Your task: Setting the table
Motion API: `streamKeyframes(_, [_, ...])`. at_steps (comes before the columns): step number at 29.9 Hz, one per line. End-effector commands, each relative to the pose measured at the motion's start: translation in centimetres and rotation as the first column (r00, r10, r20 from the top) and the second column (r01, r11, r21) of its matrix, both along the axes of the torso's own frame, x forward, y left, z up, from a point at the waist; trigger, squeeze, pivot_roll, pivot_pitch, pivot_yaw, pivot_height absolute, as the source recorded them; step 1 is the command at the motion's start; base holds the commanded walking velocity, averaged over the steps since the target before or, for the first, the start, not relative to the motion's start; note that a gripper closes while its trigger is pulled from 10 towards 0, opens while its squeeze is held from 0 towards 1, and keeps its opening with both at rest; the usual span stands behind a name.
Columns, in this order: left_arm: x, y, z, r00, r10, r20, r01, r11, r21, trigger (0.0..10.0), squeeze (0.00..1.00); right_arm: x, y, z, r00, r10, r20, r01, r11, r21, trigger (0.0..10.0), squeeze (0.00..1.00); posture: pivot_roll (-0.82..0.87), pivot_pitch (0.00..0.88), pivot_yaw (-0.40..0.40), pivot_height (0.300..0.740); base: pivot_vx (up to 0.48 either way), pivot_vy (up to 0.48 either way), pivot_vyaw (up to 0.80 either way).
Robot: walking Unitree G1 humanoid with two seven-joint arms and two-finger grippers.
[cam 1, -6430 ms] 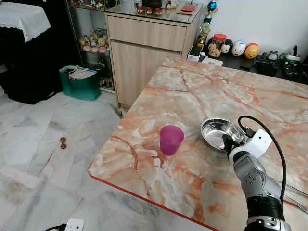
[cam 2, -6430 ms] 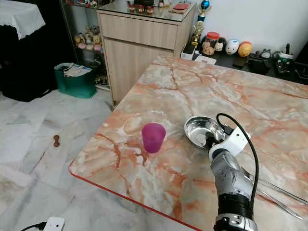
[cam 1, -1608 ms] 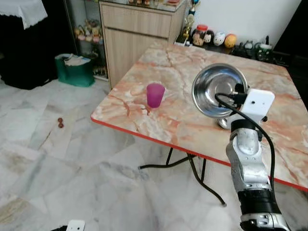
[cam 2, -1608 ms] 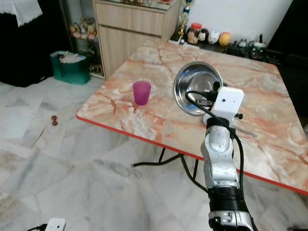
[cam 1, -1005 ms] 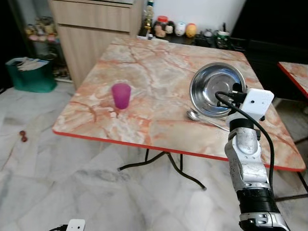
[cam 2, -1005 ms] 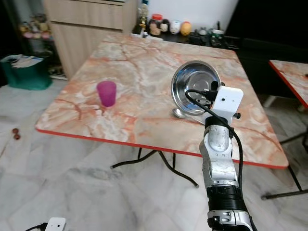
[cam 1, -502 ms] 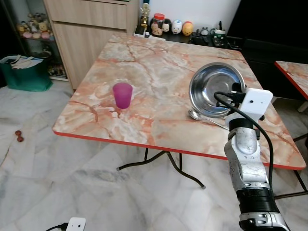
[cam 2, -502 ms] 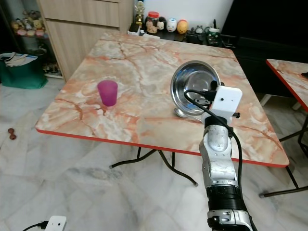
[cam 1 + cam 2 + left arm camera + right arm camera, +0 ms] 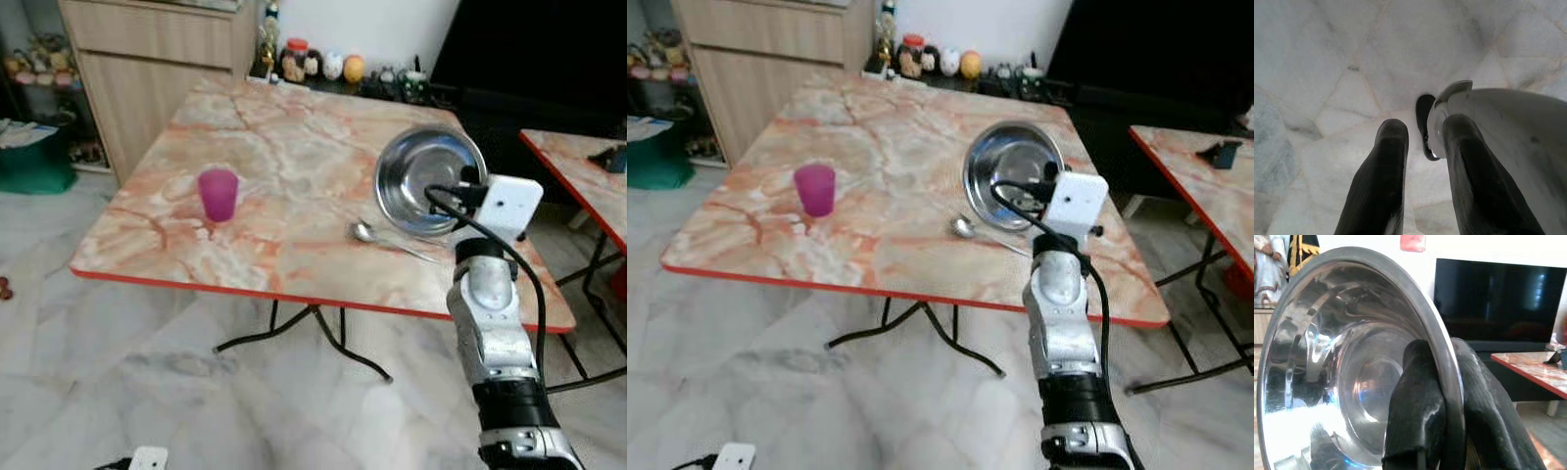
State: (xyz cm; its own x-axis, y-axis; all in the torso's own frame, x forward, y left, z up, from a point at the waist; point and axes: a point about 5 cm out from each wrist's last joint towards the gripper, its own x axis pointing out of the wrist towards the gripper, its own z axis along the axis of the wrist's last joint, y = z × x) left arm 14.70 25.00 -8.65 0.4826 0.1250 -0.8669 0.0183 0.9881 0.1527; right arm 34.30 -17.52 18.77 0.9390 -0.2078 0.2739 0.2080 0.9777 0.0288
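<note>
Raised over the veined orange-marble table [image 9: 294, 186], right gripper [image 9: 1442, 401] pinching the rim of a round, mirror-bright steel bowl [image 9: 428, 180] tipped on edge, above a steel spoon [image 9: 392, 241]; translucent magenta cup [image 9: 217, 194] upright well apart; left gripper [image 9: 1422, 147] parted over pale marble floor [image 9: 1327, 63].

Magenta cup [image 9: 217, 194], orange-veined marble table [image 9: 294, 157]

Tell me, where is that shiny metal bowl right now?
The shiny round steel bowl is held up on edge in the right gripper, its rim pinched between the black fingers, above the marble table's right side, over the metal spoon.
</note>
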Motion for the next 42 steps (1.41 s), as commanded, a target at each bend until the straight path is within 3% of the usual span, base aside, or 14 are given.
streamKeyframes(1, [-0.1, -1.1, -0.3, 1.0, -0.015, -0.012, 0.015, 1.0, -0.023, 10.0, 0.0, -0.1, -1.1, 0.1, 0.999, -0.036, 0.005, 0.036, 0.999, -0.004, 10.0, 0.0, 0.18, 0.0, -0.117, 0.707, 0.0, -0.307, 0.0])
streamKeyframes(10, [-0.1, -0.9, -0.3, 1.0, -0.018, -0.017, 0.018, 1.0, -0.008, 10.0, 0.0, -0.1, -0.9, 0.0, 1.0, -0.027, -0.004, 0.027, 0.999, -0.02, 10.0, 0.0, 0.18, 0.0, -0.118, 0.707, 0.0, -0.308, 0.0])
streamKeyframes(14, [-0.1, -1.0, -0.3, 1.0, -0.015, -0.018, 0.015, 1.0, -0.007, 10.0, 0.0, -0.1, -0.8, 0.0, 0.999, -0.034, -0.01, 0.034, 0.997, -0.072, 10.0, 0.0, 0.18, 0.0, -0.12, 0.707, 0.0, -0.311, 0.27])
streamKeyframes(36, [-0.1, -1.1, -0.4, 1.0, -0.017, -0.018, 0.017, 1.0, -0.013, 10.0, 0.0, 0.1, -0.4, 0.1, 1.0, 0.015, -0.008, -0.015, 0.999, -0.035, 10.0, 0.0, 0.18, 0.0, -0.122, 0.707, 0.0, -0.307, 0.0])
streamKeyframes(42, [-0.1, -1.2, -0.4, 1.0, -0.018, -0.017, 0.017, 1.0, -0.016, 10.0, 0.0, 0.2, 0.0, 0.2, 0.999, 0.036, -0.015, -0.037, 0.995, -0.094, 10.0, 0.0, 0.18, 0.0, -0.121, 0.707, 0.0, -0.303, 0.4])
